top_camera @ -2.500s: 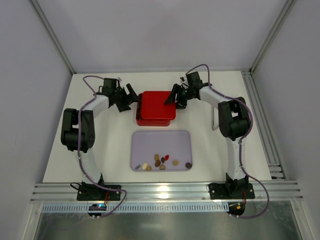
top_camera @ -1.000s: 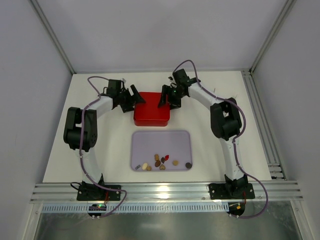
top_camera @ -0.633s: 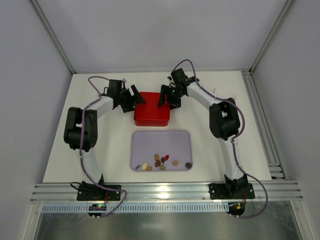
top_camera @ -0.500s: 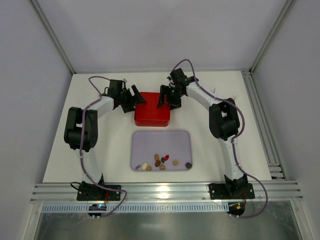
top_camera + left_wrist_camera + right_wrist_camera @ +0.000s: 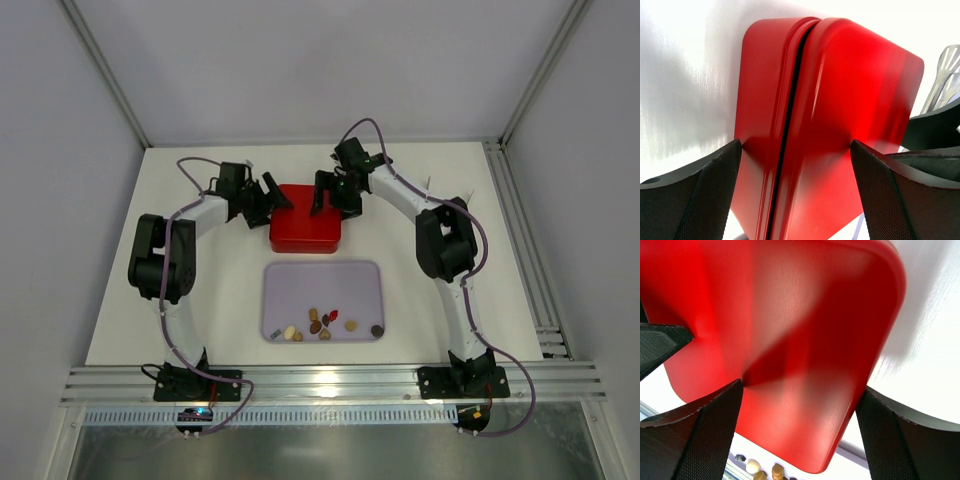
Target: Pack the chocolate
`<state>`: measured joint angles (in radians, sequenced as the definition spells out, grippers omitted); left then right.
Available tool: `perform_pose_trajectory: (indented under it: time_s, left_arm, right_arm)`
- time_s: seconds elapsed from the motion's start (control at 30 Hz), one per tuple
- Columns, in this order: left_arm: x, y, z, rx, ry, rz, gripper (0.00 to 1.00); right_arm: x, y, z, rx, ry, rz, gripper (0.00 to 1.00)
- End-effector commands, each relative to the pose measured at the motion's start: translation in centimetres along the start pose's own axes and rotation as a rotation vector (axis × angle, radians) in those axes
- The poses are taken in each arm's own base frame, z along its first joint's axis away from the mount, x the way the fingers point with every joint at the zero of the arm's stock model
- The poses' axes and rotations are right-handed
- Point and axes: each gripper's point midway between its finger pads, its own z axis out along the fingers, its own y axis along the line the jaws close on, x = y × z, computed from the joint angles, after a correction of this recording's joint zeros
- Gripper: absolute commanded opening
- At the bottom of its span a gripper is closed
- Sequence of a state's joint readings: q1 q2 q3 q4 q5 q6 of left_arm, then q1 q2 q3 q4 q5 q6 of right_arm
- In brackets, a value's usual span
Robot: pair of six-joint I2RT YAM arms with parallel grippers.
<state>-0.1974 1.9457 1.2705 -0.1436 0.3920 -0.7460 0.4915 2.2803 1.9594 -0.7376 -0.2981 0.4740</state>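
The chocolate (image 5: 320,325) is several small brown, tan and cream pieces, one reddish, lying near the front of the lilac tray (image 5: 300,285); a few show in the right wrist view (image 5: 760,467). The red box (image 5: 305,225) sits behind the tray with its lid on. My left gripper (image 5: 268,205) is at the box's back left corner, open, and the box (image 5: 840,100) fills the space between its jaws (image 5: 795,145). My right gripper (image 5: 333,197) hangs over the box's back right part, open, with the lid (image 5: 790,315) between its jaws (image 5: 800,385).
The white table (image 5: 200,300) ends at a metal rail (image 5: 330,385) in front, where both arm bases are bolted. Grey walls close in the back and sides. A slotted rail (image 5: 520,240) runs along the right edge.
The right gripper's jaws have widened around the lid and that arm has crept a little left. Box and left gripper have held still over the last second; earlier the lid sat further right.
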Motion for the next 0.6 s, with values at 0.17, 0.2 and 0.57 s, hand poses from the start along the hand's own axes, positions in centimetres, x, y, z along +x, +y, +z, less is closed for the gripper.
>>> perform_pose_trajectory:
  time_s: [0.17, 0.2, 0.57]
  left_arm:
    - [0.3, -4.8, -1.2, 0.151, -0.005, 0.003, 0.86]
    - [0.2, -5.0, -1.3, 0.155, -0.009, -0.003, 0.86]
    - [0.0, -5.9, -1.8, 0.19, -0.023, -0.04, 0.86]
  right_arm:
    - [-0.9, 3.6, -2.0, -0.009, -0.085, -0.075, 0.9]
    - [-1.0, 3.7, -2.0, -0.004, -0.091, -0.077, 0.9]
    - [-0.9, 4.6, -2.2, 0.069, -0.114, -0.123, 0.91]
